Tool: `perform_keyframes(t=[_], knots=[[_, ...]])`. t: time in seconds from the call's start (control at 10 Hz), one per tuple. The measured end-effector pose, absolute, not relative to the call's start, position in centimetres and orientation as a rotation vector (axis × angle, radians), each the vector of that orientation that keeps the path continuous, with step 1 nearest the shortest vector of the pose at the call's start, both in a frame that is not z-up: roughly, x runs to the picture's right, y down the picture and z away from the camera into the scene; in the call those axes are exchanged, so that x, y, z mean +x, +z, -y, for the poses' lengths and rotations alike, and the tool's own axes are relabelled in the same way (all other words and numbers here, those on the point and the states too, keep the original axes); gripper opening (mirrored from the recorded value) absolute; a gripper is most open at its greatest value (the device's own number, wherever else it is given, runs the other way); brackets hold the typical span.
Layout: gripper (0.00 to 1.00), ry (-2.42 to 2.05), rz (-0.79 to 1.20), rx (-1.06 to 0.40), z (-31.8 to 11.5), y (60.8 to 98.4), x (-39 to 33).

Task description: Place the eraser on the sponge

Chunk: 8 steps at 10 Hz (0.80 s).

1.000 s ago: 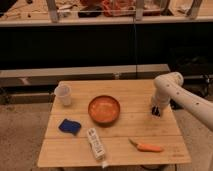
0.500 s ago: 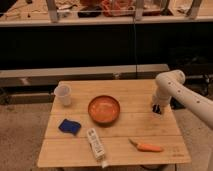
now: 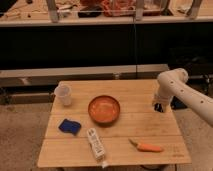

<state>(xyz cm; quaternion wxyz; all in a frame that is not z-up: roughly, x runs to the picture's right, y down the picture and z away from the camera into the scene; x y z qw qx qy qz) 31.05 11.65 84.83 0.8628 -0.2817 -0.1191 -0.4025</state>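
At the right edge of the table [image 3: 150,125], the gripper [image 3: 159,106] is hanging low; the eraser is showing nowhere apart from it, and its grip I cannot tell. The sponge [image 3: 70,126] is lying bare front-left, so I judge any carry should be clearing the bowl [image 3: 104,110].

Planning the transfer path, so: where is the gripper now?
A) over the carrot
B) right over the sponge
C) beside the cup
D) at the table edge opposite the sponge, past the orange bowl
D: the gripper hangs low at the edge of the table, with the orange bowl between it and the sponge.
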Motion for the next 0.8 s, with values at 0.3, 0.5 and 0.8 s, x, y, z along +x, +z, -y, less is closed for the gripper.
perform_keyframes(t=[0.3, 0.5, 0.8], knots=[[0.07, -0.871, 0.249, -0.580, -11.4, 84.4, 32.1], [0.05, -0.882, 0.242, -0.573, -11.2, 84.0, 32.7], [0.05, -0.902, 0.246, -0.561, -10.8, 83.7, 29.6]])
